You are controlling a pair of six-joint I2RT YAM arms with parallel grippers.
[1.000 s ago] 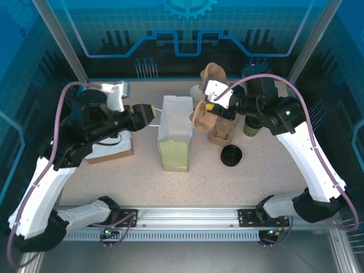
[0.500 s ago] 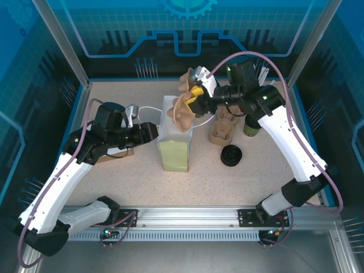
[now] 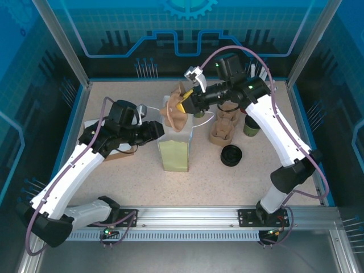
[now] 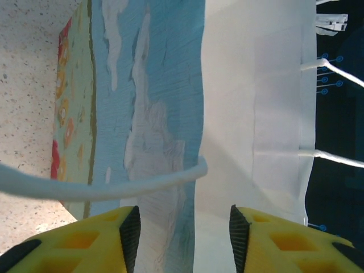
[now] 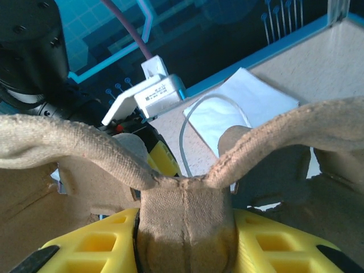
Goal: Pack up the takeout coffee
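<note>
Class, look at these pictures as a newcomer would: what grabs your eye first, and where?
The right gripper pinches a brown pulp cup carrier over the top of the upright paper bag at mid-table. The left gripper hovers at the bag's left side, jaws apart.

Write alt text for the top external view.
The right gripper holds a brown moulded-pulp cup carrier over a tall white paper bag standing mid-table, while the left gripper sits at the bag's left edge. A stack of black plastic lids lies to its right.
</note>
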